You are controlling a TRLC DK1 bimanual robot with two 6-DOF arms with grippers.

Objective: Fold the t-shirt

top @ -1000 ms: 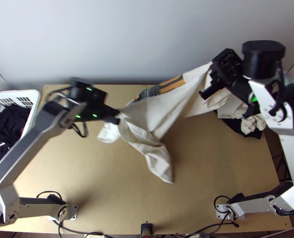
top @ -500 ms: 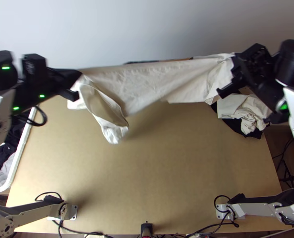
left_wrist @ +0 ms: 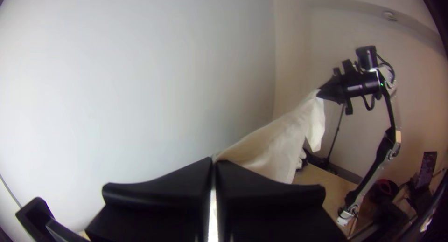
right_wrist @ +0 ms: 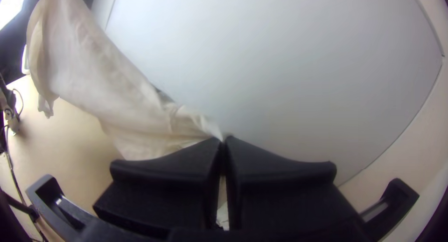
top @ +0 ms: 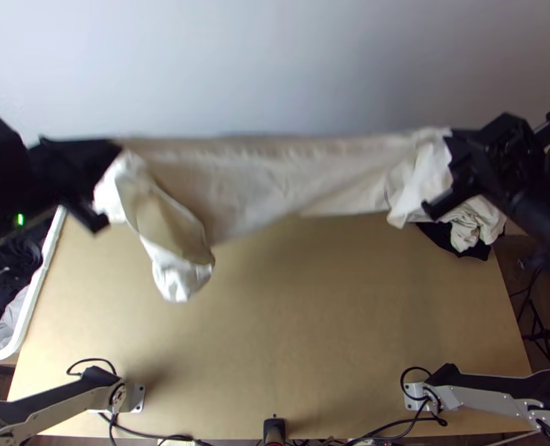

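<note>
While L pincer (top: pixel 116 152) & R pincer (top: pixel 450 145) clench the tee (top: pixel 275 175), they're farther apart vs. before.

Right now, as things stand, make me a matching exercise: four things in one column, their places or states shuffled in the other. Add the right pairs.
Things
1. T-shirt
2. Basket
3. Crumpled cream cloth
4. Left end effector

Places and states
A. At the right side of the table, with black cloth under it
B. Shut on cream fabric
C. Raised and stretched sideways, one part hanging down
D. At the table's left side, dark clothes inside

Right pairs: 1-C, 2-D, 3-A, 4-B
</note>
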